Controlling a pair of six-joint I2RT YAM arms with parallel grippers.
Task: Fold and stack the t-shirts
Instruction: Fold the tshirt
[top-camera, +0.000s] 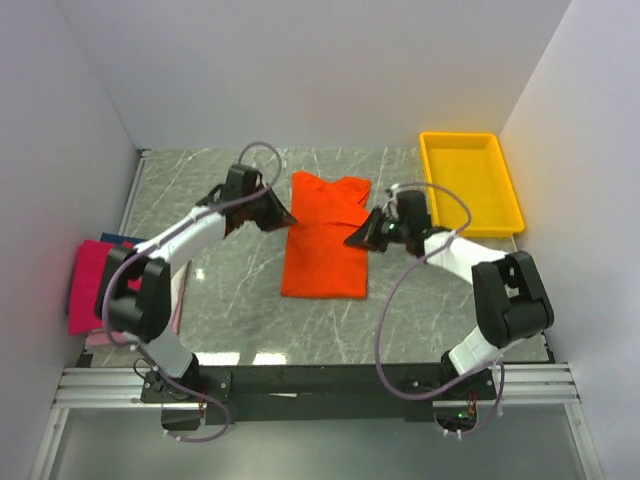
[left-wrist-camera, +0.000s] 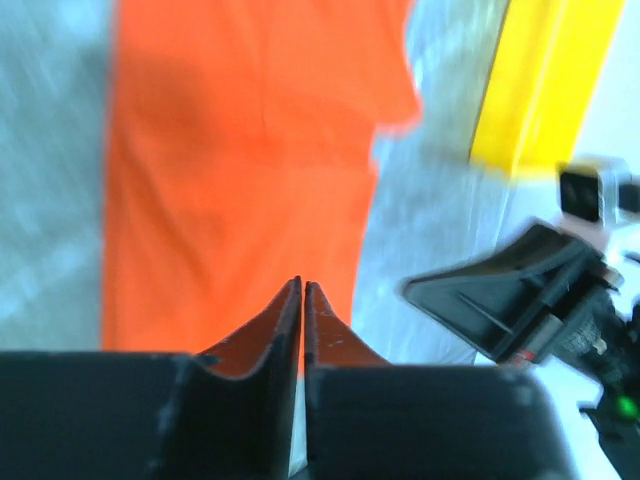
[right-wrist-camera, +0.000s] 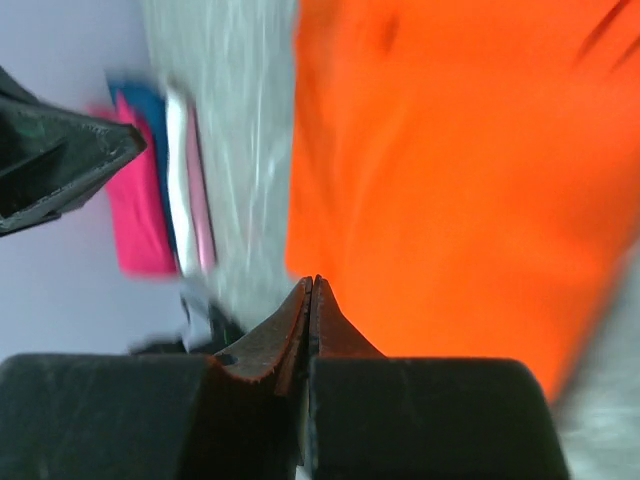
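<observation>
An orange t-shirt (top-camera: 325, 240) lies flat mid-table, collar toward the far wall, and fills much of both wrist views (left-wrist-camera: 240, 170) (right-wrist-camera: 450, 170). My left gripper (top-camera: 290, 217) (left-wrist-camera: 302, 283) hovers at the shirt's left edge near the sleeve. Its jaws stand almost together with a hairline slit and no cloth between them. My right gripper (top-camera: 352, 240) (right-wrist-camera: 313, 280) sits at the shirt's right edge, shut and empty. At the table's left edge lies a stack of folded t-shirts (top-camera: 95, 285), a magenta one on top (right-wrist-camera: 140, 205), with blue (right-wrist-camera: 150, 100) and pale (right-wrist-camera: 180, 190) edges showing.
A yellow plastic tray (top-camera: 470, 182) (left-wrist-camera: 540, 80) stands at the back right, close to the right arm. White walls close in the table on three sides. Grey marbled tabletop (top-camera: 230, 300) shows around the orange shirt.
</observation>
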